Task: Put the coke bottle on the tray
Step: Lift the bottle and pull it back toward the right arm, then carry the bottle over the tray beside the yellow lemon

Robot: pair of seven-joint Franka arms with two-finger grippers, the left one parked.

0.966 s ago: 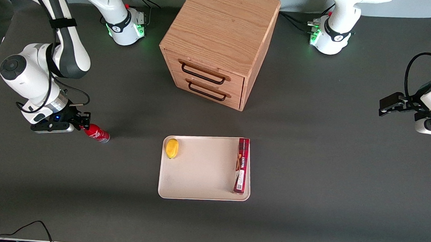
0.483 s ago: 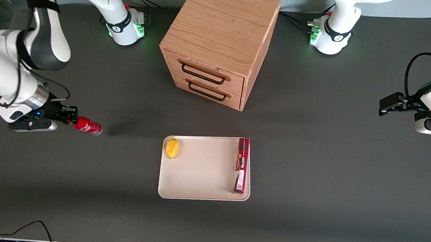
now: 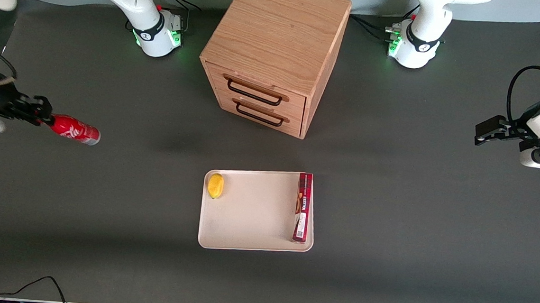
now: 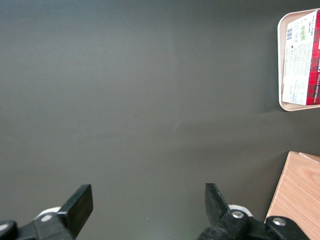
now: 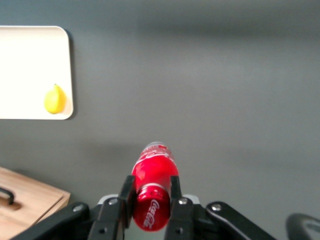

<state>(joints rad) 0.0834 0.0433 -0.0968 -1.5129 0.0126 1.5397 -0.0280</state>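
The coke bottle, red with white script and a silvery base, is held high above the table at the working arm's end. My gripper is shut on its cap end, and the bottle hangs about straight down from it. In the right wrist view the fingers clamp the neck just below the red cap of the coke bottle, with my gripper around it. The cream-beige tray lies mid-table, nearer the front camera than the cabinet; its corner also shows in the right wrist view.
On the tray lie a yellow lemon at one edge and a long red box along the other edge. A wooden drawer cabinet with two drawers stands farther from the front camera than the tray.
My gripper has lifted the coke bottle higher above the table. The tray, lemon and box have not moved.
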